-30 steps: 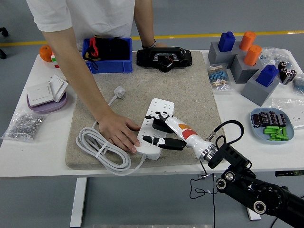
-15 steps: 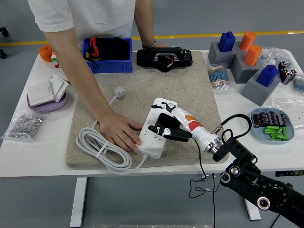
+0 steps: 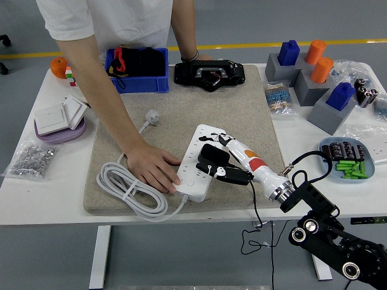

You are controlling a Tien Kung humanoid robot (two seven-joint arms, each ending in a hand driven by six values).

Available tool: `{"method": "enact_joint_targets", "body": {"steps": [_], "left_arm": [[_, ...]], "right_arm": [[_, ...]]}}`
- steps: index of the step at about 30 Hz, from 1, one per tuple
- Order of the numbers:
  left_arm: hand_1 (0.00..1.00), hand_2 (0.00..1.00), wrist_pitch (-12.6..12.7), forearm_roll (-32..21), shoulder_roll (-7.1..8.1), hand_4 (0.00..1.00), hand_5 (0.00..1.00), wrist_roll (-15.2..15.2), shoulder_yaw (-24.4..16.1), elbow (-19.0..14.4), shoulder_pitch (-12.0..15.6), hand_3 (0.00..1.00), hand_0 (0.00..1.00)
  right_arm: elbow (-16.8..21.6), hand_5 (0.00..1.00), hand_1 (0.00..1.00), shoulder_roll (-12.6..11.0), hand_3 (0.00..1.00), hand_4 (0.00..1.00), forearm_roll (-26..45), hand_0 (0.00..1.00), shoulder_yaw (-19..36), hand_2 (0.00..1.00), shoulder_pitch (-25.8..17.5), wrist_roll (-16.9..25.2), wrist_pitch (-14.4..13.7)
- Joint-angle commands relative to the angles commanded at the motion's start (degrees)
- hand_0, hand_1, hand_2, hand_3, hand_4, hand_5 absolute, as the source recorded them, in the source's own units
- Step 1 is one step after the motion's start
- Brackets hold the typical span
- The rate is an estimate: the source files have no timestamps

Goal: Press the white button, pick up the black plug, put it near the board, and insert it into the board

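Note:
A white power strip (image 3: 195, 182) lies on the tan mat (image 3: 242, 109). A black plug (image 3: 213, 154) sits on top of the strip near its middle. My right hand (image 3: 222, 158) reaches in from the lower right. Its white fingers (image 3: 225, 139) stretch along the plug's far side and its thumb (image 3: 228, 176) lies on the near side, spread rather than clamped. A thin black cable (image 3: 254, 211) hangs from under the hand over the table edge. A person's hand (image 3: 152, 169) presses the strip's left side down. My left arm is out of view.
The strip's white cord (image 3: 130, 190) is coiled on the mat's left, its white plug (image 3: 151, 116) farther back. A blue bin (image 3: 138, 69) and a black device (image 3: 208, 75) stand at the back. A plate (image 3: 326, 164) of small parts lies right, wall switches (image 3: 57, 118) left.
My right hand has drawn back to the right across the strip while the black plug stayed almost in place, so the plug now shows clear of the palm. The person's hand has not moved.

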Motion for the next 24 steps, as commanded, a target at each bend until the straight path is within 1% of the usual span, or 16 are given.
{"method": "enact_joint_targets", "body": {"steps": [2, 3, 8, 9, 14, 15, 20, 21, 24], "left_arm": [[0.663, 0.584, 0.0, 0.0, -0.01, 0.663, 0.276, 0.0, 0.0, 0.0, 0.0, 0.681, 0.708], [0.664, 0.584, 0.0, -0.1, -0.04, 0.663, 0.276, 0.0, 0.0, 0.0, 0.0, 0.682, 0.708], [0.664, 0.584, 0.0, -0.2, -0.12, 0.663, 0.276, -0.1, 0.1, 0.0, 0.0, 0.682, 0.708], [0.663, 0.584, 0.0, -0.2, -0.14, 0.663, 0.276, -0.1, 0.1, 0.0, 0.0, 0.682, 0.708], [0.663, 0.584, 0.0, -0.1, -0.14, 0.663, 0.276, -0.1, 0.0, 0.0, 0.1, 0.682, 0.708], [0.663, 0.584, 0.1, -0.1, -0.15, 0.664, 0.276, -0.1, 0.0, 0.0, 0.1, 0.681, 0.708], [0.663, 0.584, 0.0, -0.2, -0.18, 0.664, 0.276, -0.1, 0.1, 0.0, 0.1, 0.681, 0.708], [0.664, 0.584, 0.1, -0.2, -0.19, 0.663, 0.272, -0.1, 0.1, 0.0, 0.0, 0.681, 0.708], [0.664, 0.584, 0.0, -0.4, -0.18, 0.663, 0.272, -0.1, 0.2, 0.0, -0.1, 0.681, 0.708]], "right_arm": [[0.2, 0.896, 0.896, -0.1, 0.823, 0.998, 0.1, 0.956, 0.4, 0.852, -0.4, 0.1, 0.0], [0.3, 0.894, 0.865, -0.1, 0.818, 0.998, 0.3, 0.803, 0.9, 0.839, -0.6, 0.6, -0.3], [1.2, 0.894, 0.865, 0.1, 0.818, 0.998, 0.1, 0.803, 2.8, 0.839, -1.1, 2.0, -1.3], [1.4, 0.882, 0.591, 0.2, 0.791, 0.998, 0.1, 0.364, 3.2, 0.764, -1.1, 2.4, -1.5], [2.1, 0.882, 0.591, 0.3, 0.791, 0.998, 0.1, 0.364, 4.3, 0.764, -1.2, 3.0, -2.2], [2.1, 0.880, 0.437, 0.4, 0.783, 0.998, 0.2, 0.211, 4.5, 0.712, -1.2, 3.1, -2.2], [2.2, 0.880, 0.437, 0.4, 0.783, 0.998, -0.3, 0.211, 4.8, 0.712, -1.2, 2.7, -2.2], [2.2, 0.870, 0.613, 0.4, 0.780, 0.998, -0.4, 0.592, 4.8, 0.730, -1.2, 2.6, -2.2], [2.1, 0.870, 0.613, 0.4, 0.780, 0.998, -0.8, 0.592, 4.8, 0.730, -1.2, 2.3, -2.0]]}}
